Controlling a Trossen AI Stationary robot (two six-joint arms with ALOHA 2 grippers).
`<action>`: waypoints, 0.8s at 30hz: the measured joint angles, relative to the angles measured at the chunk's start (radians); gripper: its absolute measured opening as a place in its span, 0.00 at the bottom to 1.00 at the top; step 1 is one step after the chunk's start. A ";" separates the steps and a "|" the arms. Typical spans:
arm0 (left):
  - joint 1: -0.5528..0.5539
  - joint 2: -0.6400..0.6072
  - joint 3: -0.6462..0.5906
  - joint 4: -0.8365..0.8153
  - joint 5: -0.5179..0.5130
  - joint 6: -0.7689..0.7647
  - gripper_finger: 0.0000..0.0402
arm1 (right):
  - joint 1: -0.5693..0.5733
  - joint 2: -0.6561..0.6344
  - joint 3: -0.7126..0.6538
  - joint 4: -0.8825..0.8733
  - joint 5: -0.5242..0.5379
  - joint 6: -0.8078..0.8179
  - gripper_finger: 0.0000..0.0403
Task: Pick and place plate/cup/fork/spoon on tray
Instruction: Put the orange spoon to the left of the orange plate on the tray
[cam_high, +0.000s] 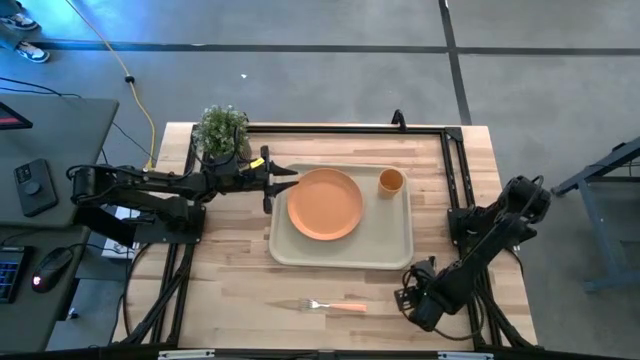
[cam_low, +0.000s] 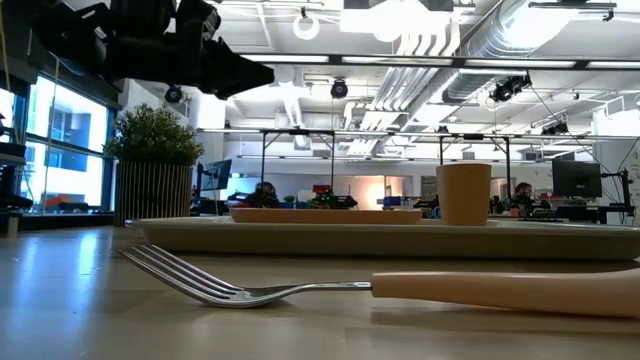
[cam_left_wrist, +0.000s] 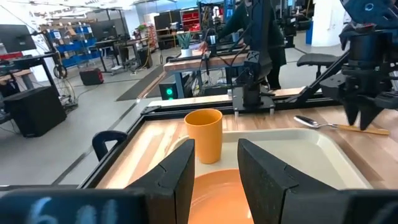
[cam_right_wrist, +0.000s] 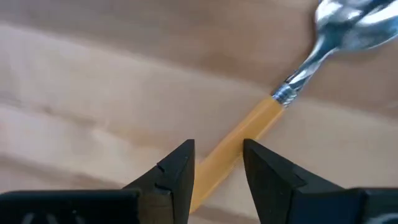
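Observation:
The beige tray (cam_high: 385, 245) lies mid-table with the orange plate (cam_high: 325, 204) and the orange cup (cam_high: 391, 181) on it. The fork (cam_high: 333, 305) lies flat on the table near the front edge. The spoon (cam_right_wrist: 354, 25) lies flat on the table at the front right; in the high view my right gripper hides it. My right gripper (cam_high: 410, 295) is open and points down, one finger on each side of the spoon's handle (cam_right_wrist: 249, 127). My left gripper (cam_high: 290, 180) is open and empty, raised above the tray's left rim, facing the cup (cam_left_wrist: 204, 134). My right gripper comes from above with its fingers (cam_right_wrist: 174, 168) across the spoon's handle, toward the handle's free end. I cannot tell whether they touch it. The spoon lies flat on the table.
A potted plant (cam_high: 222, 130) stands at the far left corner, just behind my left arm. A black frame (cam_high: 350, 128) runs round the table's edges. Bare wood lies between the tray and the fork.

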 joint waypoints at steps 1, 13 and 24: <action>0.000 0.000 0.000 0.000 0.000 0.000 0.28 | 0.000 -0.001 0.003 -0.027 0.013 -0.013 0.32; -0.002 0.000 0.000 0.006 0.000 -0.032 0.28 | 0.002 -0.002 -0.059 -0.138 -0.071 -0.064 0.32; -0.004 0.000 0.000 0.011 0.003 -0.054 0.28 | 0.001 -0.010 -0.113 -0.079 -0.064 -0.036 0.32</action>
